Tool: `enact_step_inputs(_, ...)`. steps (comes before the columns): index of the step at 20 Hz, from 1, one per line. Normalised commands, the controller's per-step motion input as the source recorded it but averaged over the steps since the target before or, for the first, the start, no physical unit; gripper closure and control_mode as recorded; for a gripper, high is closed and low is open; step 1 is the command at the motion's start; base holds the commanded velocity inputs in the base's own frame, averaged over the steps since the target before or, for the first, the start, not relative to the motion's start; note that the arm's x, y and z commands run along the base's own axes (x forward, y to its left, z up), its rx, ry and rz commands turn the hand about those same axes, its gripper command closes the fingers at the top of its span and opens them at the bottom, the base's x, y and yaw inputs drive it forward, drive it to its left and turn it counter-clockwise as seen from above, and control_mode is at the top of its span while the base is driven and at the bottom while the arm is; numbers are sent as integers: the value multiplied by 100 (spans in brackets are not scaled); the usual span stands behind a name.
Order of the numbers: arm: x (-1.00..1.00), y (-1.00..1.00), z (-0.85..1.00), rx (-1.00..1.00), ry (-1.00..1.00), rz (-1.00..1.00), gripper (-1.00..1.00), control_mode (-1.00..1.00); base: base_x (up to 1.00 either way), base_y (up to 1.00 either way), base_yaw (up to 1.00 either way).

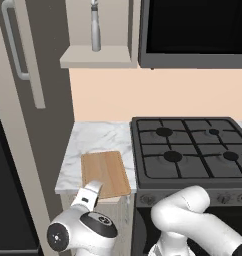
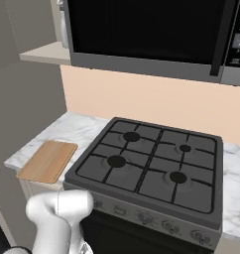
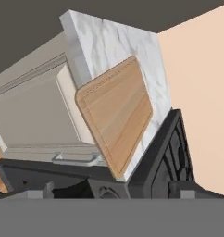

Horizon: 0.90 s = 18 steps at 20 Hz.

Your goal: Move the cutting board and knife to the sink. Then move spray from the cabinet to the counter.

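Note:
The light-brown cutting board (image 1: 105, 175) (image 2: 47, 159) (image 3: 116, 113) lies flat on the marble counter (image 1: 98, 137) (image 2: 77, 129), its near end over the front edge. My gripper (image 1: 92, 187) (image 3: 111, 194) hangs just in front of that edge, pointing at the board, open and holding nothing. A slim grey spray (image 1: 95, 30) stands upright on the shelf of the open cabinet (image 1: 98, 57) above the counter. The knife and the sink are out of view.
A black gas stovetop (image 1: 193, 150) (image 2: 147, 163) borders the board's right side. The microwave (image 1: 193, 30) hangs above it. The cabinet door with its bar handle (image 1: 13, 45) stands open at the left. A cabinet door (image 3: 35, 115) sits under the counter.

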Motion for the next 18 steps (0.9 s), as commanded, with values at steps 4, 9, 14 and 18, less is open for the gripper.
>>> enact_step_inputs(4,34,16,-43,-8,0,0,-100,-100,0,0,0)
enact_step_inputs(9,36,14,-41,-6,0,0,-100,-100,0,0,0)
enact_step_inputs(14,36,5,-29,-2,-1,0,-100,-100,0,0,0)
enact_step_inputs(18,32,0,-20,0,-1,0,-100,-100,0,0,0)
